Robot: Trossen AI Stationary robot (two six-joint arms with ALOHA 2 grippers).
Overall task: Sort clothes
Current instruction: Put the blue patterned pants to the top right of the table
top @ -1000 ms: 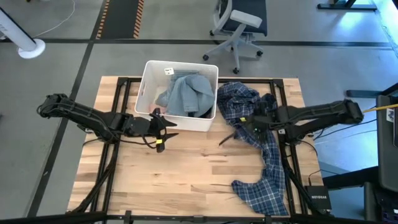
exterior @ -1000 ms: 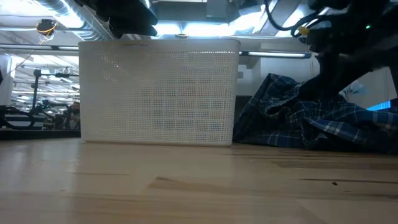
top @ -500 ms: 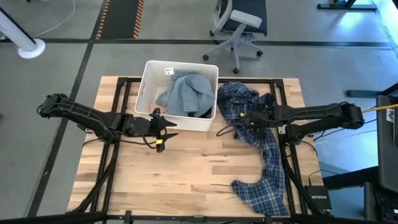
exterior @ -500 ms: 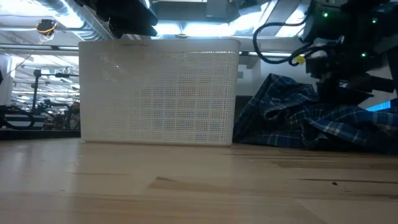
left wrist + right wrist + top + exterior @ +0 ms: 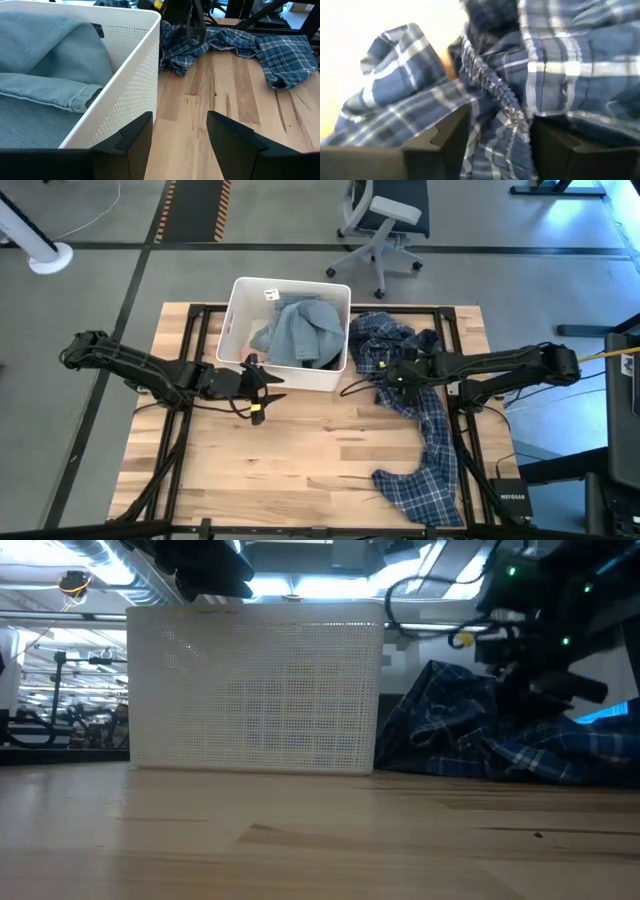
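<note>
— Change since a second ago?
— Right gripper (image 5: 392, 379) has slid toward the bin (image 5: 240, 300), fingers spread astride a plaid shirt (image 5: 425, 445) fold. Left gripper (image 5: 262, 388) waits, spread.
— Shirt's lie?
— Long axis runs from beside the bin down the bench (image 5: 300, 450) edge.

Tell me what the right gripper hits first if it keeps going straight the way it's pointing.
Most likely the plaid shirt: the right gripper has open fingers right at its bunched folds, fabric showing between them. Beyond the shirt stands the white bin, though depth is hard to judge.
</note>
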